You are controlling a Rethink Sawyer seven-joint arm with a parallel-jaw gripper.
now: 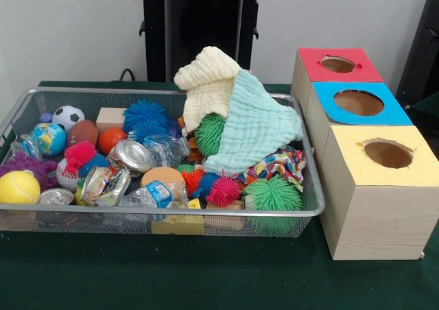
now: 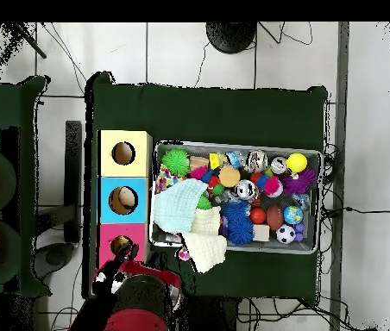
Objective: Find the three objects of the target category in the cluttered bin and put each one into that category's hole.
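Your cluttered bin sits on the left of the green table, packed rim to rim. Two cloths, the mint cloth and the cream cloth, are heaped at its far right corner and spill over the rim. That's your first worry: they bury whatever lies beneath, including part of a green spiky ball, so a target could go unseen. Snag a cloth edge and it may drag neighbours out with it.

Next, the round stuff: the yellow ball, the soccer ball and the orange ball look ready to roll off a poor pinch (my judgement). The crushed can and plastic bottle lie tangled among them and may shift when nudged.

To the right stand three boxes, just beside the bin: the red box far, the blue box between, the yellow box near. Mixing up holes is a real risk.

The arm shows overhead by the red box; your claw's state I cannot tell.
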